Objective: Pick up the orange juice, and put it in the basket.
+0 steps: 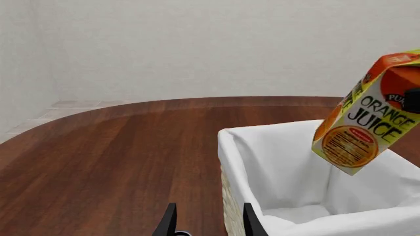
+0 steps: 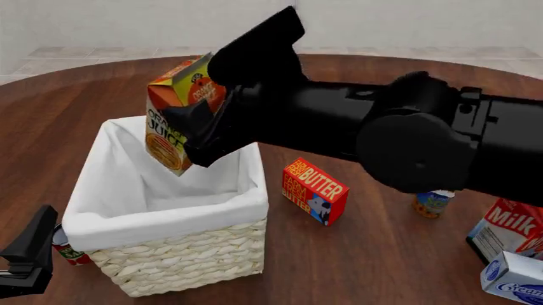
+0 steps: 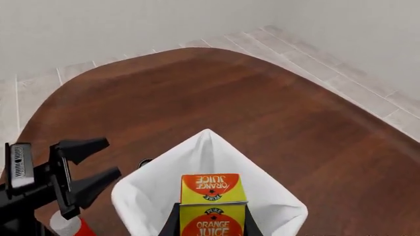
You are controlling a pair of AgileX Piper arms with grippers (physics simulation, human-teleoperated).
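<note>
Orange juice point(image 2: 174, 114) hangs tilted over the basket point(image 2: 170, 254), clamped in the right hand point(image 2: 203, 136); left hand point(image 1: 206, 221) open.

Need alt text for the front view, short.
The right gripper holds the orange juice tilted above the open basket. A red butter box lies on the table beside the basket, a milk carton at far right, and the left gripper sits idle at lower left.

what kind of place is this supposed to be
Probably a simulated kitchen or dining setup: a round wooden table on a pale tiled floor, with groceries such as a butter box, a milk carton and orange juice held above a lined basket.
</note>
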